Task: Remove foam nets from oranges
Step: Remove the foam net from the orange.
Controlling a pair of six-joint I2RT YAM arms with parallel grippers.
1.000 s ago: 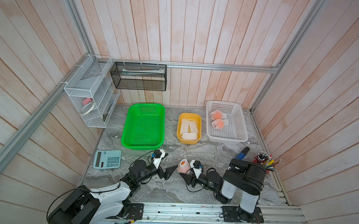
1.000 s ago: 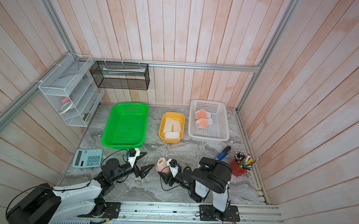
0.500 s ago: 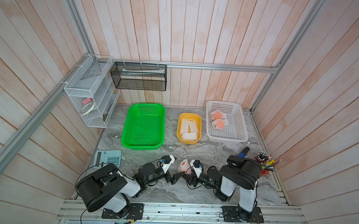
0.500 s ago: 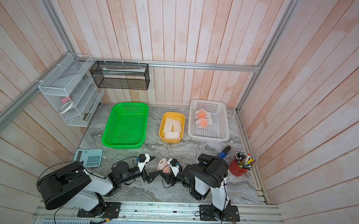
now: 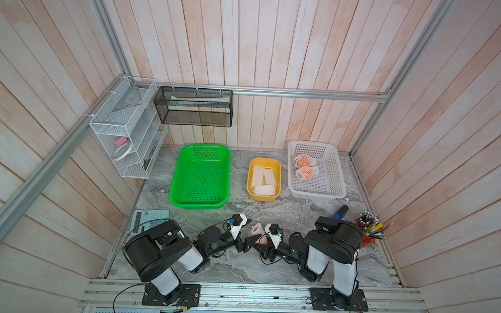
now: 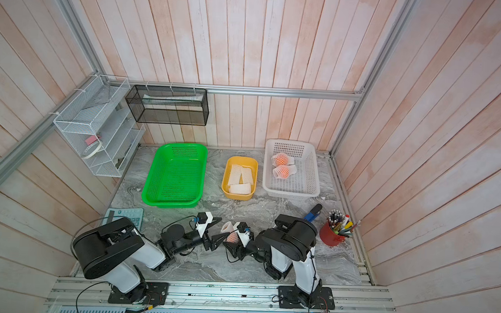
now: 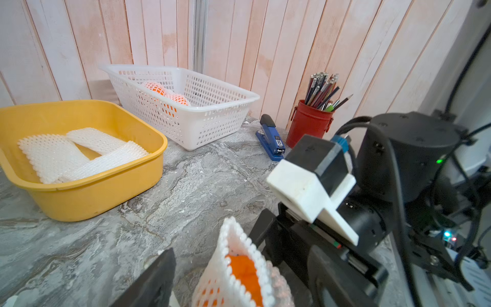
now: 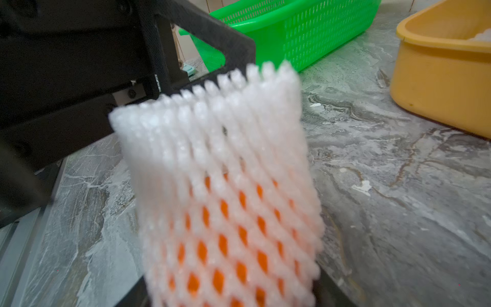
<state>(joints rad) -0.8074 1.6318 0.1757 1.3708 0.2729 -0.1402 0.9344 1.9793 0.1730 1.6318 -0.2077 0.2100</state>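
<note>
— What stands along the back wall of the table (image 5: 267,270)?

— Three containers in a row: the large basket (image 5: 200,176) on the left, the small tub (image 5: 263,178) in the middle, the perforated basket (image 5: 316,170) on the right. Flat foam nets (image 5: 262,180) lie in the tub; two netted oranges (image 5: 303,167) lie in the perforated basket.

— And in front?

— The calculator (image 5: 150,218) at front left, the pen cup (image 5: 367,237) at front right, the stapler (image 5: 339,212) just beside it. Between the two arms, before the tub, is one netted orange (image 6: 231,232). It seems to be off the table, but I cannot tell surely.
</note>
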